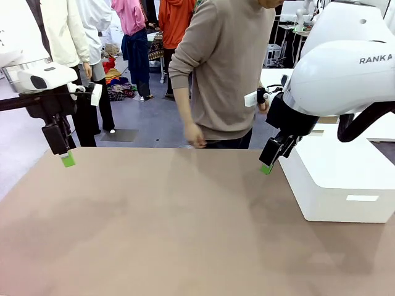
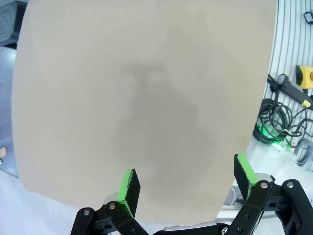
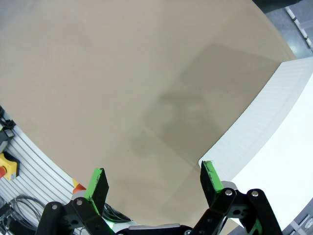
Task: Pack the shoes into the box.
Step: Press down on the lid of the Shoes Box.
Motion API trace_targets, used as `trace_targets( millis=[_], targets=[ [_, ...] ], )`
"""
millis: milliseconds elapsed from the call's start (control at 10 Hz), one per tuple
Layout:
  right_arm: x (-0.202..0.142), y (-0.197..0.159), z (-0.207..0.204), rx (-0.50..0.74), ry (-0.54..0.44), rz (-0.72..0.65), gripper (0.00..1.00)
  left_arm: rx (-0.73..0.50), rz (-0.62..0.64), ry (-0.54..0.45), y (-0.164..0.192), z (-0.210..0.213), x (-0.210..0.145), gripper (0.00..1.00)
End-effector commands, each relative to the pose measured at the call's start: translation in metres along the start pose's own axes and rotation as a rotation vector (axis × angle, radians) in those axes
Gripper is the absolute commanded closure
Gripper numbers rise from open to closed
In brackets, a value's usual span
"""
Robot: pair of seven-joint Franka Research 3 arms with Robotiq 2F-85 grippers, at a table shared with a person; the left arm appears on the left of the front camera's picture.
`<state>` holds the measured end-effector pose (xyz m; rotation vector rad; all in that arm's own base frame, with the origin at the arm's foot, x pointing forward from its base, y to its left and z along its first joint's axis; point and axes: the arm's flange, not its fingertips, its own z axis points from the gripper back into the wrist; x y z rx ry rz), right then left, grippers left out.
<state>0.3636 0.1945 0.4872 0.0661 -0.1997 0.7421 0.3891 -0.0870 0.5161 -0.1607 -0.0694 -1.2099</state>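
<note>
1. The desk (image 1: 154, 234) is a smooth matte tan sheet, with faint shadows on it.
2. A boxy white block (image 1: 333, 185) with rounded corners sits at the desk's right edge; its far side is cut off by the frame.
3. The left gripper (image 2: 186, 188) hangs over the left edge, released, green pads apart, nothing between them.
4. The right gripper (image 3: 154, 183) sits beside the block's corner, released too.
5. A person (image 1: 222, 74) in a beige knit sweater stands at the far edge.
6. The right arm reads "RANKA", its first letter cut off.
</note>
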Motion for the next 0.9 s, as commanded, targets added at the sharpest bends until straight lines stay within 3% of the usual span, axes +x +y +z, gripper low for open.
trace_targets(
  millis=[0, 800],
  targets=[
    [0.0026, -0.0022, 0.0025, -0.003, -0.005, -0.002, 0.0, -0.007, -0.004, -0.003, 0.0009, 0.0028, -0.0022, 0.0],
    [0.0026, -0.0022, 0.0025, -0.003, -0.005, -0.002, 0.0, -0.007, -0.004, -0.003, 0.0009, 0.0028, -0.0022, 0.0]
  ],
)
